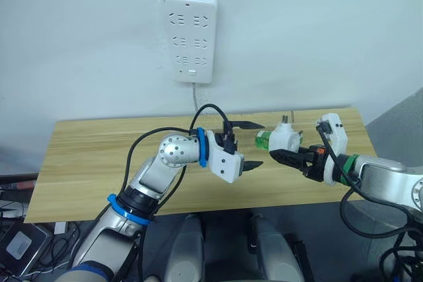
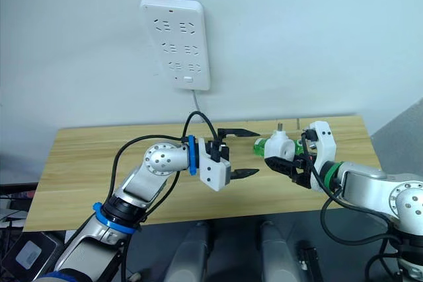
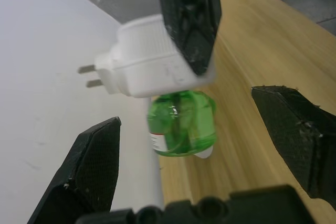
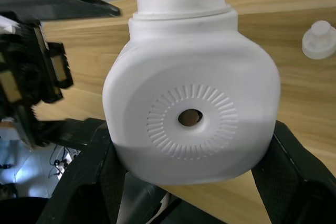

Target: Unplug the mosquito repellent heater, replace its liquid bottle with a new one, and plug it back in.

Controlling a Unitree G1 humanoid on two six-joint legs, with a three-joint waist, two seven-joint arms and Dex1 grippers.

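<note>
My right gripper (image 1: 285, 147) is shut on the white mosquito repellent heater (image 1: 284, 138), holding it above the wooden table (image 1: 99, 156). Its two prongs (image 3: 88, 75) point up toward the wall. A green liquid bottle (image 3: 181, 124) sticks out of the heater's side toward my left gripper (image 1: 251, 144). Whether this bottle is the old one or the new one cannot be told. The left gripper is open, with one finger above and one below the bottle's level and the tips just short of it. The heater's vented round face (image 4: 191, 116) is turned toward the right wrist camera.
A long white power strip (image 1: 188, 34) hangs on the wall above the table's back edge, its cord running down behind the table. A small white cap (image 4: 319, 39) lies on the table beyond the heater.
</note>
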